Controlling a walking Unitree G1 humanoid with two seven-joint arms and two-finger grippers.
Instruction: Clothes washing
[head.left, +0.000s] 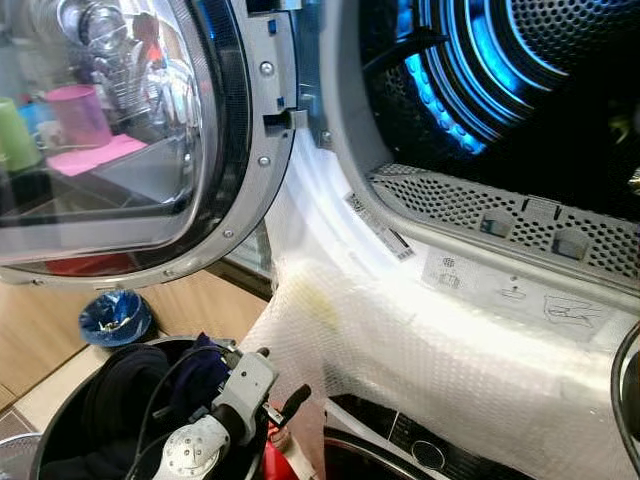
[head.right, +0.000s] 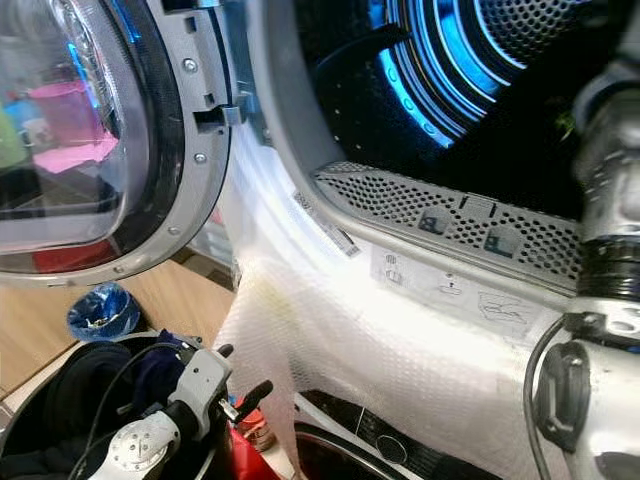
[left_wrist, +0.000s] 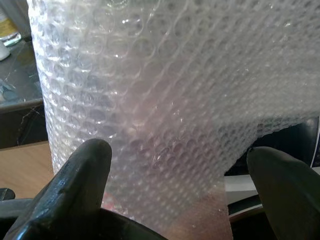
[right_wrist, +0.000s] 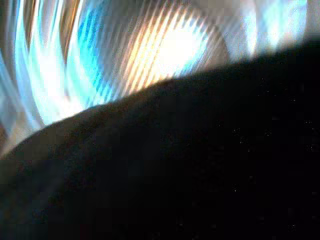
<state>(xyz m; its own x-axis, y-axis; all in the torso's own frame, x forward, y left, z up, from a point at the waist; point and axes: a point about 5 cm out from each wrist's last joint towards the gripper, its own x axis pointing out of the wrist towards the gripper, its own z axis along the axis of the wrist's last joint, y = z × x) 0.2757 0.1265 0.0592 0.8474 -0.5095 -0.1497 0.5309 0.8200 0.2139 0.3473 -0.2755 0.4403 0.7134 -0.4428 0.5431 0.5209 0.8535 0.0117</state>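
The washing machine's drum (head.left: 500, 70) stands open and glows blue inside. Bubble wrap (head.left: 420, 340) is draped over its lower rim. At the bottom left a black basket (head.left: 55, 425) holds dark clothes (head.left: 130, 385). My left gripper (head.left: 280, 385) hovers over the basket's right edge, open and holding nothing, its fingers (left_wrist: 85, 190) facing the bubble wrap (left_wrist: 170, 100). My right arm (head.right: 600, 300) rises at the right toward the drum opening. In the right wrist view a blurred dark mass (right_wrist: 200, 170) covers the lower part, with the lit drum (right_wrist: 165, 50) behind it.
The round glass door (head.left: 120, 130) hangs open to the left. A blue bag (head.left: 115, 317) lines a small bin by the wooden cabinet, beside the basket. Under the bubble wrap is a dark panel with a knob (head.left: 428, 455). Something red (head.left: 280, 455) sits just below my left gripper.
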